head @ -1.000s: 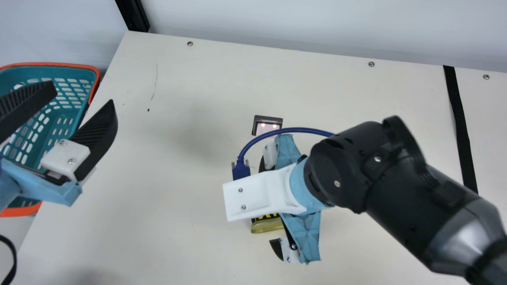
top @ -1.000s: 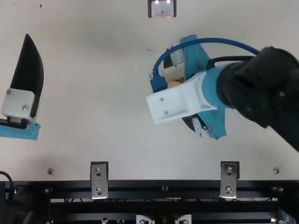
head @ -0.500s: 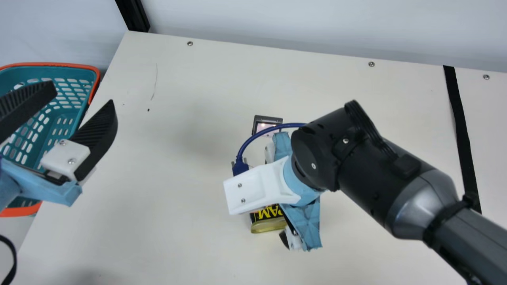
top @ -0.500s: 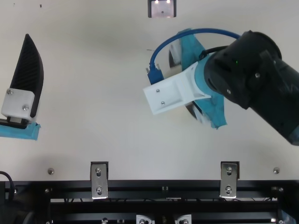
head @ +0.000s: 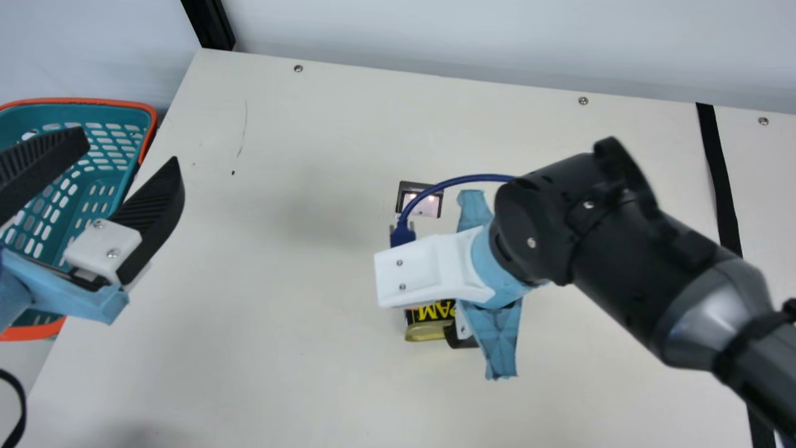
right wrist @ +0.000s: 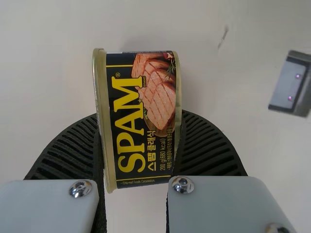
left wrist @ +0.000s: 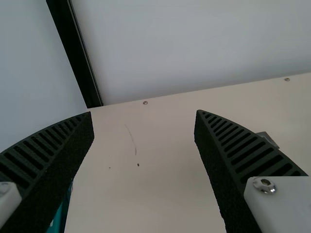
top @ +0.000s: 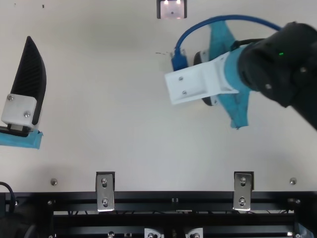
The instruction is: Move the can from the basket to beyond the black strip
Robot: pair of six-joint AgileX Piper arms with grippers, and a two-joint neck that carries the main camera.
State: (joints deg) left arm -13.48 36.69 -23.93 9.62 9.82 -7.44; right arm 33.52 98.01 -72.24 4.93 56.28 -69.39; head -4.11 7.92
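Right wrist view, can (right wrist: 138,116) clamped inside the right tool (top: 202,79), one end jutting out

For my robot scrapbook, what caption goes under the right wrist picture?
The right gripper holds a luncheon meat can by its two ends in black ribbed fingers.
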